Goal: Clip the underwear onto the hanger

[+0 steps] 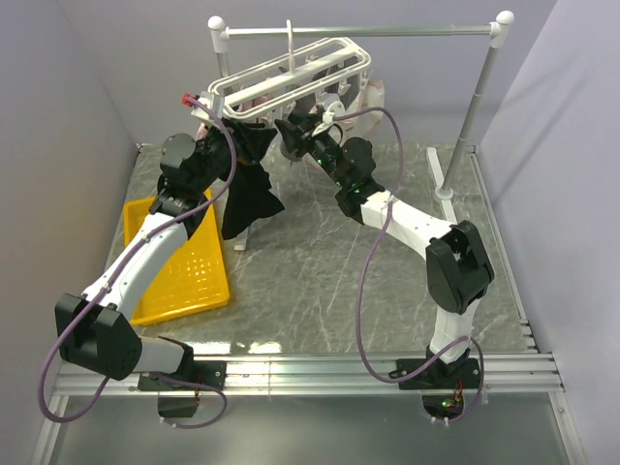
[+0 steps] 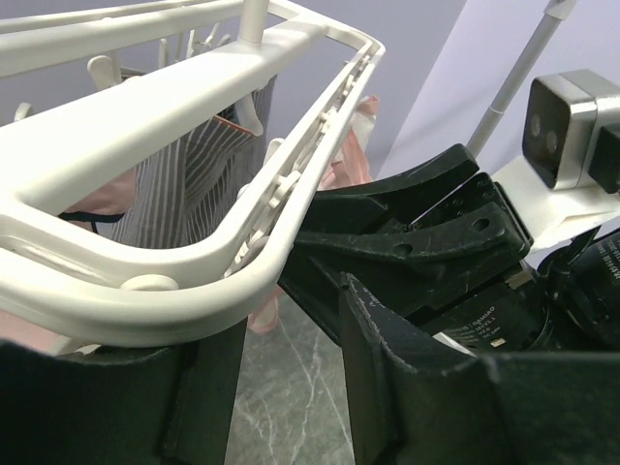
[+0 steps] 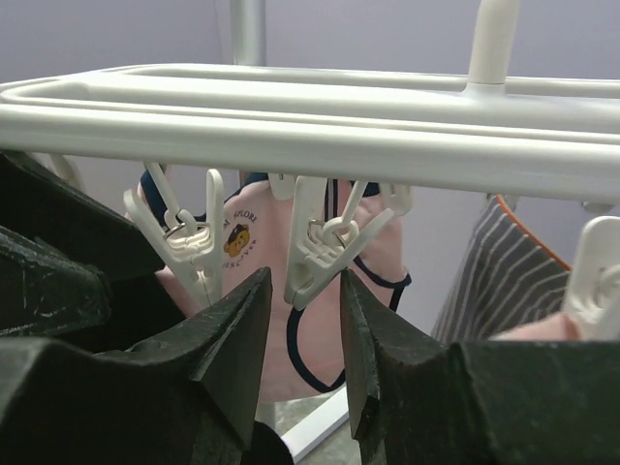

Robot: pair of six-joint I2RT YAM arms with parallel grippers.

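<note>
**A:** What has the left gripper [image 1: 229,143] got?

**B:** From above, the black underwear [image 1: 250,194] hangs straight down from it, below the near corner of the hanger [image 1: 291,70]. Its own camera shows less. There is a gap between its fingers [image 2: 417,387] with the table [image 2: 291,407] visible through it, and one fingertip is hidden behind the hanger's curved bar. I cannot tell whether the cloth is pinched or only draped there.

**A:** And the right gripper [image 3: 305,291]?

**B:** Its fingers stand a narrow gap apart. The lower end of one dangling clip [image 3: 315,257] sits in that gap, just above the fingertips. Whether either finger touches the clip, I cannot tell. No cloth shows between them.

**A:** Can the top camera show that clip?

**B:** No. There the right gripper [image 1: 295,126] is only a dark shape under the bars, close to the left one. The left wrist view does show the right gripper [image 2: 417,232], just beside its own fingers, under the hanger's edge.

**A:** What lies beyond the fingers?

**B:** A second clip [image 3: 189,242] hangs just to the left of the first. Behind both hangs a pink garment [image 3: 266,218] with dark trim, and off to the right a grey striped one [image 3: 504,271]. Above everything run the white bars.

**A:** Farther out?

**B:** Only the top view shows it. The hanger's hook is over a grey rail [image 1: 387,31], and a yellow basket [image 1: 184,266] sits on the table behind the left arm.
</note>
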